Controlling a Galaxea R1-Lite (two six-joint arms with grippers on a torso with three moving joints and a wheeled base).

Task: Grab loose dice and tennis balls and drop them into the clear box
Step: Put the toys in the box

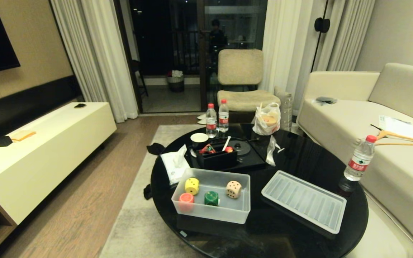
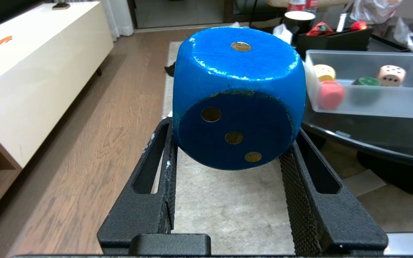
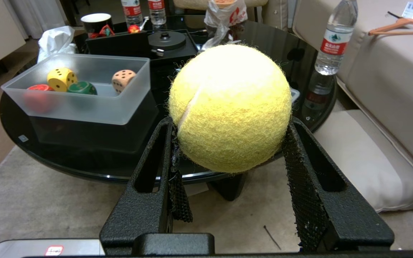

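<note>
Already loaded: both grippers carry cargo, short of the round black table (image 1: 299, 157).
Step in hand: carrying, judged; four dice lie in the clear box (image 1: 212, 211), lower centre of the head view, its ribbed lid (image 1: 303, 200) lying just right of it.
Left gripper (image 2: 233, 152): jaws clamped on the blue die (image 2: 238, 96), centre of the left wrist view; box at upper right, past the table edge.
Right gripper (image 3: 229, 143): jaws pinching the tennis ball (image 3: 229, 107), centre of the right wrist view; box at upper left.
Next move: probably bring each load over the box's open top, then release.
Arm pose: neither arm shows in the head view; both grippers point roughly level toward the table.
</note>
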